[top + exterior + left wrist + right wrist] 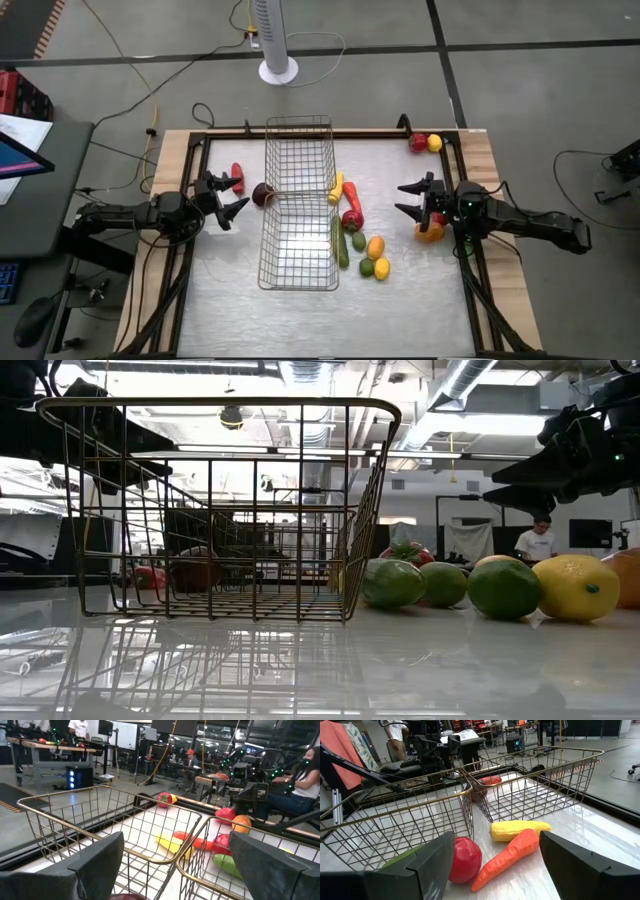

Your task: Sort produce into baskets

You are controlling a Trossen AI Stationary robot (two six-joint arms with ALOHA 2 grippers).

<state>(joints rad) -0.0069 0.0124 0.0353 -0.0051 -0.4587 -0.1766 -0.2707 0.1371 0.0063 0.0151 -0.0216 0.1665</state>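
Observation:
Two silver wire baskets stand end to end mid-table, the far basket (299,155) and the near basket (299,243). My left gripper (238,196) is open and empty left of the baskets, fingers pointing at a dark purple round piece (264,194) beside the basket wall. A red chilli (237,177) lies near it. My right gripper (402,199) is open and empty right of the baskets, facing a yellow long piece (520,830), a carrot (507,857) and a red round piece (465,859). An orange piece (430,233) and a red one (437,218) lie under my right wrist.
A cucumber (341,240), green pieces (358,241), an orange one (375,247) and a lemon (381,268) lie on the table right of the near basket. A red piece (418,142) and a yellow piece (434,142) sit at the far right corner. A raised frame (330,132) borders the table.

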